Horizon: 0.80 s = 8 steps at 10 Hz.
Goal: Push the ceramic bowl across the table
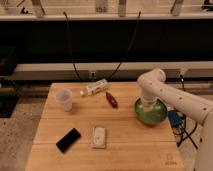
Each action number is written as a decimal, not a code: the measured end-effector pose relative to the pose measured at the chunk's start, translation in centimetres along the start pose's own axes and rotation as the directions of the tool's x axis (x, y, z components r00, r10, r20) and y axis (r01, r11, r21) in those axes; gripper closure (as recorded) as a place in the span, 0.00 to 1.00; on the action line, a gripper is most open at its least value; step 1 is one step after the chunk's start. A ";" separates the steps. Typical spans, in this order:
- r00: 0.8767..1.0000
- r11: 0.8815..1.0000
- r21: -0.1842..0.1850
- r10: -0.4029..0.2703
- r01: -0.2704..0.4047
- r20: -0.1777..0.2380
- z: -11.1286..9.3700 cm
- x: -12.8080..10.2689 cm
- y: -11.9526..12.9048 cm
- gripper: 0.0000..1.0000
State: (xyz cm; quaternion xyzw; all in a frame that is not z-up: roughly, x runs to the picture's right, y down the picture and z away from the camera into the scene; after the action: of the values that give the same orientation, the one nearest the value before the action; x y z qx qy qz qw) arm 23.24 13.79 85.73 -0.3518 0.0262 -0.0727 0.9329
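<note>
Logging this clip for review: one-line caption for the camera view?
Gripper reaches down into the green bowl at the wooden table's right side; cup, bottle and phone lie leftward.

No legible text, labels or numbers.

White, rounded arm segments dotted with small dark holes end in a pale hand (148,106).
</note>
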 end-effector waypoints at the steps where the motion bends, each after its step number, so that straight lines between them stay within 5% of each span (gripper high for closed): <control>1: 1.000 1.000 -0.005 -0.012 0.012 -0.006 0.1 -0.3 0.2 1.00; 8: 0.990 0.991 -0.020 -0.133 0.132 -0.044 1.0 -5.8 1.0 1.00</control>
State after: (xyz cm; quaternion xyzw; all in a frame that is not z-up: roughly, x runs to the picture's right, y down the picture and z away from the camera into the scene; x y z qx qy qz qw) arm 17.74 16.10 85.80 -0.3590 0.0247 -0.1424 0.9221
